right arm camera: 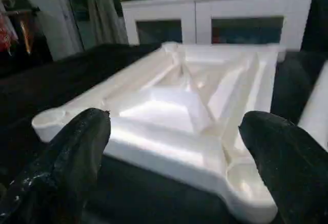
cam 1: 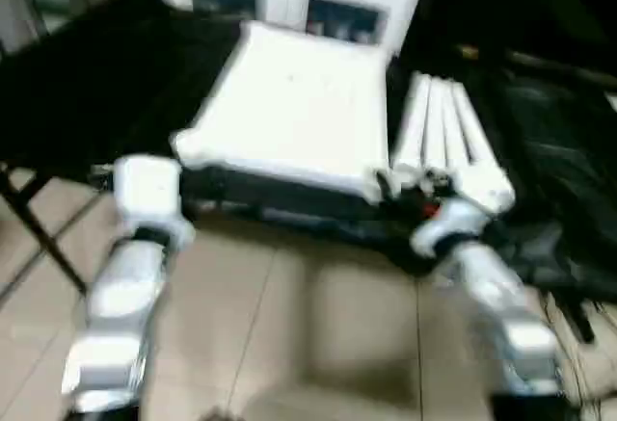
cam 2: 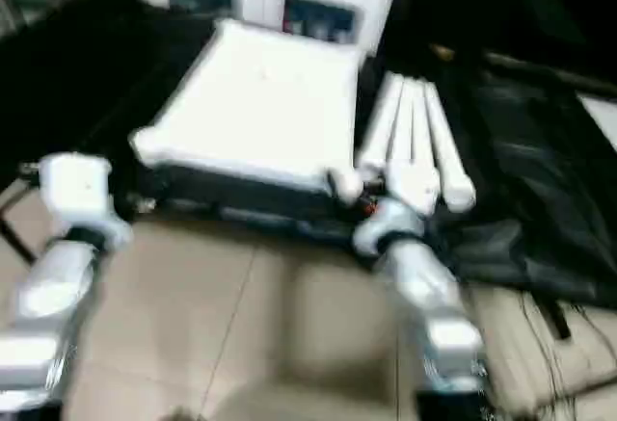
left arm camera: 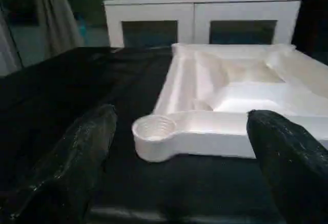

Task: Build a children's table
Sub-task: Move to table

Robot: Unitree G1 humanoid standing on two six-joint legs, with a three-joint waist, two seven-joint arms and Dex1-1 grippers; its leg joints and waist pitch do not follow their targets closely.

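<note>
Left gripper [left arm camera: 179, 167] spread | right gripper [right arm camera: 174, 167] spread | tabletop [cam 1: 294, 103] ribs-up (legs [cam 1: 448, 142] beside)

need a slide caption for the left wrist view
Open left gripper facing a corner socket of the upturned white tabletop.

Both silver forearms are extended forward and down from the lower edge of the head views; the left gripper [left arm camera: 179, 157] is held with its two black fingers [left arm camera: 77, 167] spread wide apart, nothing between them; the right gripper [right arm camera: 174, 157] is likewise spread wide and empty
</note>
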